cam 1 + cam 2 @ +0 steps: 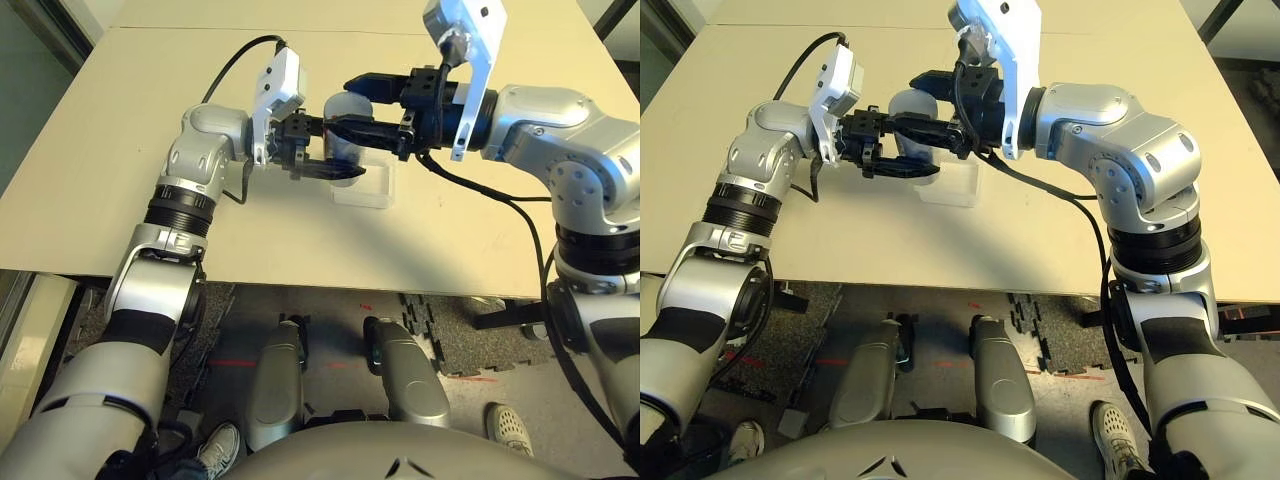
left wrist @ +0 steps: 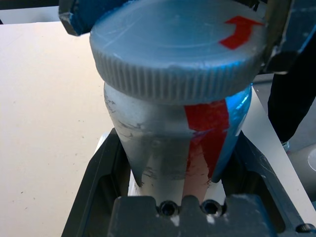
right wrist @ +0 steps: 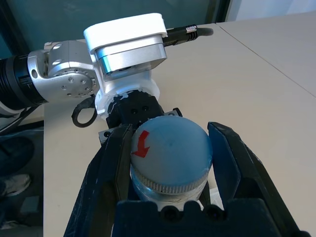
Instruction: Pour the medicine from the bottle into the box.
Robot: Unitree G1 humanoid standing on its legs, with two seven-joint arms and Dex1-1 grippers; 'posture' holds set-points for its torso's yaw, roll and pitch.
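- While it hangs just above the table (image 1: 120, 150), upper centre of the head view, the bottle (image 2: 187, 143) sits clamped low on its silver body in the left gripper (image 1: 335, 150).
- Red stripe runs up its side; the ribbed grey cap (image 3: 170, 155) with its red arrow is still on.
- Coming in from the right, the right gripper (image 3: 173, 163) has its black fingers pinched on that cap.
- Directly beneath the bottle, slightly right, lies the clear box (image 1: 365, 188) on the tan tabletop.
- Shoes (image 1: 510, 428) show on the floor, bottom of frame.

Both pincers (image 1: 335, 150) (image 1: 350, 105) clamped, pointing toward each other.
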